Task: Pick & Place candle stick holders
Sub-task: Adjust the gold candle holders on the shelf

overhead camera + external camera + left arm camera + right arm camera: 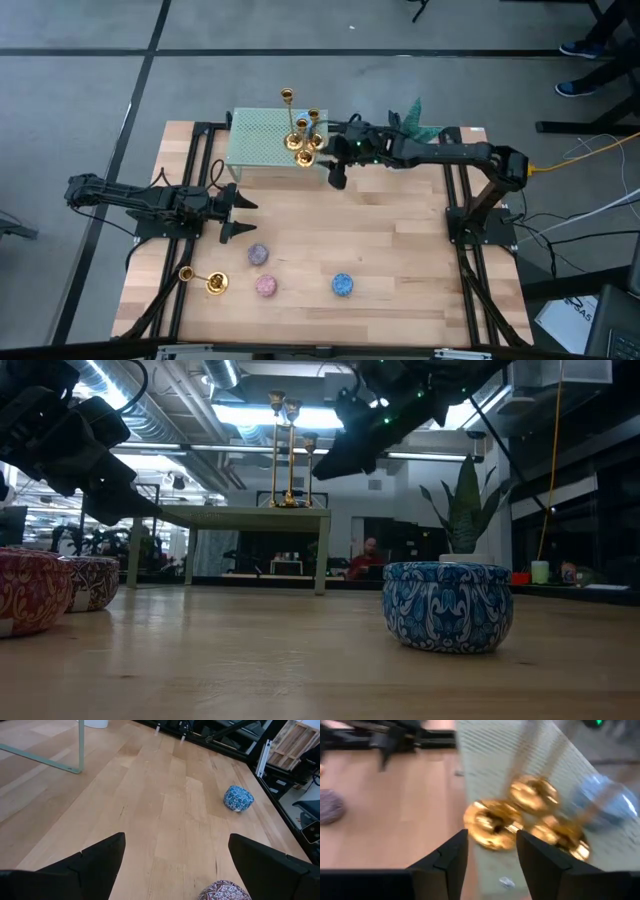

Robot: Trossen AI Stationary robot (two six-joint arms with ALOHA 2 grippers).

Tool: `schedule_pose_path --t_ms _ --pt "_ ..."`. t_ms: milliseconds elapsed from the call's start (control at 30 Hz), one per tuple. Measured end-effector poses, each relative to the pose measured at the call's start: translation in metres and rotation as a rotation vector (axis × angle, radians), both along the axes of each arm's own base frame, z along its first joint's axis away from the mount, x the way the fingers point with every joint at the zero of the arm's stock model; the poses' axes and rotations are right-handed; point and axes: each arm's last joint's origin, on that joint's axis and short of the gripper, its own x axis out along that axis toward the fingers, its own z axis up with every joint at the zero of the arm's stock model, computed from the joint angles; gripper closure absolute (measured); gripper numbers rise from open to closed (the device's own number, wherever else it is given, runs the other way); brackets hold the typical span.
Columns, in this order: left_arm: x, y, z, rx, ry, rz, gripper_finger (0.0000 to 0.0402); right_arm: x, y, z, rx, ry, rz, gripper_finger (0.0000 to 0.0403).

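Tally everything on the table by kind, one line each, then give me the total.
Gold candle stick holders: 4, three standing on the green stand at, one standing on the table
Round candles: 3, purple-grey, pink, blue
Green stand: 1
Potted plant: 1
Blue object on the stand: 1
Total: 10

Glossy brass candle stick holders [304, 140] on a matt, smooth wooden table [400, 240].
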Motion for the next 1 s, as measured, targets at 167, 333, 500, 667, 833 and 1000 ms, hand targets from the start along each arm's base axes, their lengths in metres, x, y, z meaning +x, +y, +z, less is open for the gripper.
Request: schedule_pose_path --t_ms 167,333,500,667,833,1000 --pt "0.000 0.000 0.000 0.000 0.000 0.000 0.0048 0.011 0.016 -0.007 -0.063 -0.006 0.084 0.0290" --pt "0.000 0.000 0.000 0.000 0.000 0.000 0.0049 0.022 0.017 -0.019 -0.068 -0.022 0.112 0.0381" --pt "0.000 0.000 0.000 0.000 0.000 0.000 0.0048 0.031 0.014 -0.029 -0.075 -0.060 0.119 0.0388" --pt "0.000 0.000 0.000 0.000 0.000 0.000 0.0049 0.032 0.012 -0.032 -0.154 -0.040 0.089 0.0398" --pt "0.000 0.000 0.000 0.000 0.000 0.000 0.0048 0.032 0.006 -0.030 -0.227 -0.041 0.056 0.0394" --pt "0.000 0.000 0.000 0.000 0.000 0.000 0.0049 0.034 -0.003 -0.037 -0.229 -0.042 0.037 0.0399"
